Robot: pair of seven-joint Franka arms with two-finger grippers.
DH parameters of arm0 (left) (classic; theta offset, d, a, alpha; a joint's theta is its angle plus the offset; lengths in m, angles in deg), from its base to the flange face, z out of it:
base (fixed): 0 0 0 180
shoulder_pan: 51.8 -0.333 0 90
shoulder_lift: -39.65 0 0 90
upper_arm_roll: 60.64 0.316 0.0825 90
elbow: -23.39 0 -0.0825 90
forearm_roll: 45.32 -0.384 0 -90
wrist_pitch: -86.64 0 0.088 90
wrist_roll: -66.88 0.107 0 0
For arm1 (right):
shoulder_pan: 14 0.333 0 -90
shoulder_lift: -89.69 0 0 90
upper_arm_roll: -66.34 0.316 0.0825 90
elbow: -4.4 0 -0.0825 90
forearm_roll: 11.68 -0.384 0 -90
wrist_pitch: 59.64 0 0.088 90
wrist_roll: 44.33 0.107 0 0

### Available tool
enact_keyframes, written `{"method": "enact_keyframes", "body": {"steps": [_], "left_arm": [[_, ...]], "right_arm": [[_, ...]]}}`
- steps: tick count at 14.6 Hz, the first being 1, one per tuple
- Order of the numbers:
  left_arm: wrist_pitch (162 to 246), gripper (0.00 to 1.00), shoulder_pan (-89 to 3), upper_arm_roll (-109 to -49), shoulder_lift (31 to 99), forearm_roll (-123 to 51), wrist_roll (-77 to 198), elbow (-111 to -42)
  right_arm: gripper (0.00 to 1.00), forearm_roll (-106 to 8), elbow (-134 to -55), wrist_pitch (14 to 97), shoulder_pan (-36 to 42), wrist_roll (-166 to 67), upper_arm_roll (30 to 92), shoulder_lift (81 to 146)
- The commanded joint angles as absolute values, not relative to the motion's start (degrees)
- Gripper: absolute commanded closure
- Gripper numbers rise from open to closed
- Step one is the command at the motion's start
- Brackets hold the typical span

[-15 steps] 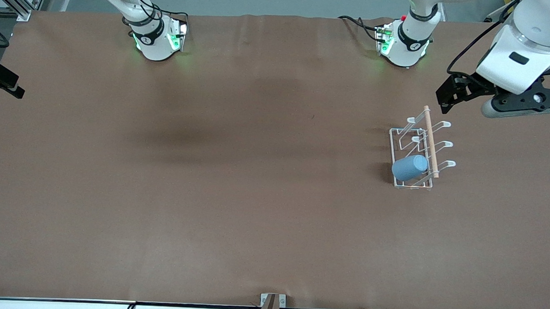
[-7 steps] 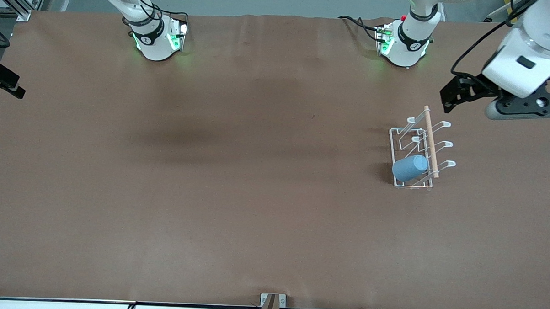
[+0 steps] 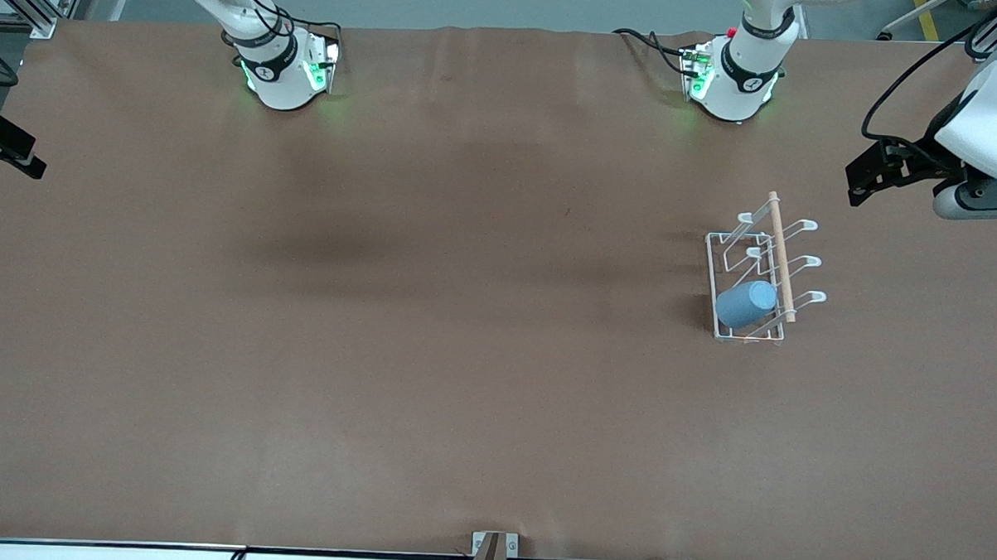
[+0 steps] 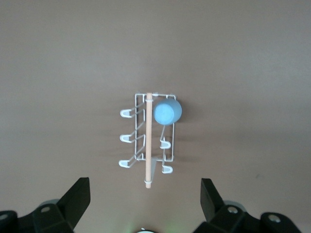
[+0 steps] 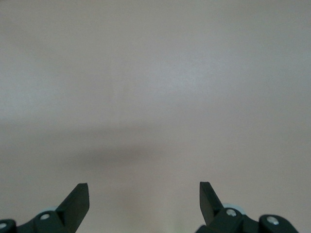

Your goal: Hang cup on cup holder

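Note:
The light-blue cup (image 3: 745, 306) hangs tilted on a prong of the white wire cup holder (image 3: 725, 238), at the end of the rack nearest the front camera. The left wrist view shows the cup (image 4: 167, 111) beside the holder's wooden rod (image 4: 148, 141). My left gripper (image 3: 860, 189) is open and empty, up in the air over the table beside the holder, toward the left arm's end; it also shows in its wrist view (image 4: 145, 180). My right gripper (image 5: 143, 184) is open and empty over bare table.
The brown table (image 3: 430, 352) holds only the rack. The two arm bases (image 3: 286, 74) (image 3: 733, 85) stand along its edge farthest from the front camera. A black part (image 3: 6, 143) shows at the edge of the table at the right arm's end.
My left gripper has moved away from the holder toward the left arm's end of the table, staying open. The cup stays on the rack. The right arm waits.

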State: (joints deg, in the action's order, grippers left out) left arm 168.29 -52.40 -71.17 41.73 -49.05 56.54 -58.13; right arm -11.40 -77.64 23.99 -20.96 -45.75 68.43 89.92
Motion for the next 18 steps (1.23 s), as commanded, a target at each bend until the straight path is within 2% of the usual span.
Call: {"method": "enact_keyframes", "body": {"steps": [1, 5, 18], "left_arm": [[171.45, 0.00, -51.89, -68.20, 36.14, -46.73, 57.56, -65.98], [176.11, 0.00, -51.98, -68.20, 31.57, -46.81, 60.10, -73.37], [174.01, 0.00, -51.80, -68.82, 33.85, -46.90, 63.01, -68.98]], "right_arm": [[0.00, -11.15, -78.57, 24.21, -21.99, -44.95, 69.42, 89.16], [0.00, -11.15, -78.57, 24.12, -21.99, -44.95, 69.42, 89.24], [0.00, -11.24, -78.57, 24.03, -22.08, -44.95, 69.42, 89.25]]}}
